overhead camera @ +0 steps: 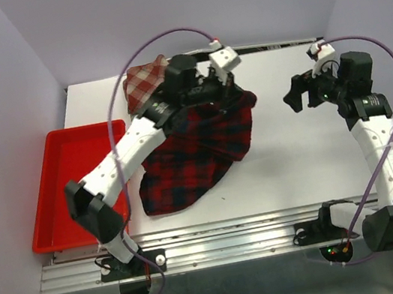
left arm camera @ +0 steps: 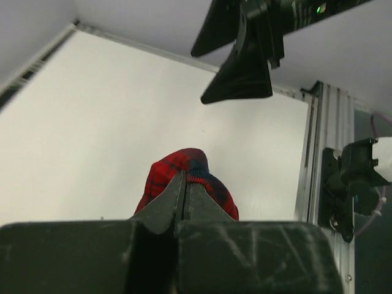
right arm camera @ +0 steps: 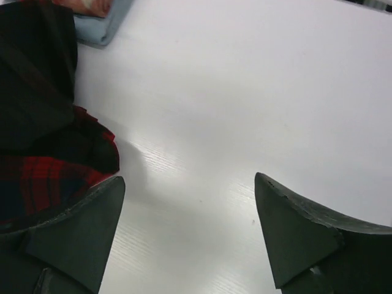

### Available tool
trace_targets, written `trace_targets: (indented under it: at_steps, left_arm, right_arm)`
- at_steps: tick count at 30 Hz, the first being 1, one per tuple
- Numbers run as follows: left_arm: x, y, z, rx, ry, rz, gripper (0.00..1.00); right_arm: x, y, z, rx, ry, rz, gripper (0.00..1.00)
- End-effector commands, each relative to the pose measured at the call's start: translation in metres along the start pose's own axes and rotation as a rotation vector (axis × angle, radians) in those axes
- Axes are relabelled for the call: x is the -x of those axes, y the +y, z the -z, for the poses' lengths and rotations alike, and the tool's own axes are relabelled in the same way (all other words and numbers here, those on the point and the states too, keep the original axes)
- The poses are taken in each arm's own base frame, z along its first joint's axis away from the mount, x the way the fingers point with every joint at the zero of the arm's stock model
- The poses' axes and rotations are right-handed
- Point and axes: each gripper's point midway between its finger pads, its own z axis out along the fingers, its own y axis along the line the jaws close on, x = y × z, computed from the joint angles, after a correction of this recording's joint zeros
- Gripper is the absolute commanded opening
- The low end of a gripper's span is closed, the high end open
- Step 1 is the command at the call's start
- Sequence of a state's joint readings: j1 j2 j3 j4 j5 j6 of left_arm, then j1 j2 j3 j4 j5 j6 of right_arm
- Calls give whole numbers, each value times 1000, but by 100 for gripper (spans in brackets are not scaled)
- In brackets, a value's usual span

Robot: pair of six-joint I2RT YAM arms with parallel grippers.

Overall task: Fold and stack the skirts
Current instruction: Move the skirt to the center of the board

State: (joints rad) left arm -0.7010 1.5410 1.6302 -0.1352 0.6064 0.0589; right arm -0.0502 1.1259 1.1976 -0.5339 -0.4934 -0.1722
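The large red and navy plaid skirt [overhead camera: 198,154] lies crumpled mid-table. My left gripper [overhead camera: 233,93] is shut on its far right corner; in the left wrist view the jaws [left arm camera: 185,177] pinch a fold of plaid cloth [left arm camera: 187,164] high above the table. The brick-red and cream check skirt [overhead camera: 144,76] sits folded at the back left, partly behind my left arm. In the right wrist view it [right arm camera: 86,5] lies on the light blue skirt [right arm camera: 101,27]. My right gripper [overhead camera: 295,95] is wide open and empty [right arm camera: 187,208] over bare table, just right of the plaid skirt [right arm camera: 55,165].
A red plastic tray [overhead camera: 62,186] stands off the table's left edge. The white table [overhead camera: 312,157] shows bare to the right of the plaid skirt. Grey walls close in the back and both sides. A metal rail [overhead camera: 227,237] runs along the near edge.
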Motion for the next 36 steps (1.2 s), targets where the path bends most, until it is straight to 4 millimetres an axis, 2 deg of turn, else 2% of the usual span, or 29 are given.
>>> trace_targets:
  at_steps: [1,2,3,4,5,6,7,10,11,13,15,16,17,19,20,21,23,24,25,26,27,28,29,30,31,32,34,35,36]
  left_arm:
    - [22,-8,-58,-21,-41,-78,0]
    - [-2,2,-88,-35,6,-41,0]
    - [26,-4,-97,-62,-50,-39,0]
    - [-4,7,-128,-74,5,0,0]
    - [-4,7,-141,-88,4,6,0]
    - [22,-5,-145,-108,-39,-26,8]
    - [16,-9,-162,-112,-31,-41,26]
    - [5,-12,-174,-94,0,-79,56]
    - [6,-7,-169,-53,11,-83,68]
    - [13,4,-153,11,16,-121,72]
    - [24,23,-111,92,13,-124,76]
    - [66,29,-62,137,-70,-138,77]
    - [48,37,-49,150,-46,-118,87]
    - [56,43,-6,191,-65,-139,94]
    - [76,36,31,210,-99,-213,95]
    - [50,48,50,226,-23,-191,97]
    - [41,40,89,230,18,-216,97]
    - [-1,39,99,202,134,-185,97]
    - [-11,37,119,217,160,-185,97]
    - [-29,34,128,210,203,-174,97]
    - [-75,32,137,181,309,-145,97]
    - [-93,26,144,165,349,-145,97]
    - [-128,17,157,157,420,-116,97]
    - [-145,14,162,141,456,-128,97]
    - [-159,13,170,136,483,-120,97]
    - [-184,8,179,126,530,-92,98]
    - [-203,8,187,112,564,-90,98]
    - [-217,8,190,103,583,-54,98]
    - [-223,14,191,103,598,-38,99]
  right_arm:
    - [-17,-30,25,-100,32,26,90]
    - [-21,-36,28,-118,37,17,90]
    - [-24,-42,30,-138,44,10,90]
    - [-27,-53,34,-171,51,-7,89]
    - [-29,-60,36,-193,57,-12,88]
    - [-27,-65,38,-208,55,-12,88]
    - [-25,-71,40,-226,57,-10,88]
    - [-20,-72,40,-214,72,0,88]
    - [-19,-71,37,-192,76,0,88]
    - [-8,-68,38,-167,69,16,88]
    - [-7,-64,29,-96,80,14,88]
    - [-4,-59,28,-54,88,15,88]
    - [-1,-48,24,23,78,-1,87]
    - [-7,-38,7,129,113,-66,84]
    - [-5,-30,-1,173,117,-74,83]
    - [2,-23,-9,203,117,-60,83]
    - [1,12,-38,303,163,-27,82]
    - [3,19,-49,302,173,2,82]
    - [-2,46,-68,365,203,20,83]
    - [-2,57,-77,393,215,28,84]
    - [8,67,-85,420,206,44,87]
    - [9,74,-93,454,214,48,89]
    - [-8,91,-112,527,284,37,91]
    - [-10,99,-120,558,307,42,93]
    - [7,106,-126,584,281,82,95]
    - [-16,121,-142,635,370,84,97]
    - [-25,136,-153,671,423,111,100]
    - [-29,147,-168,688,442,125,100]
    - [-26,153,-173,694,438,137,100]
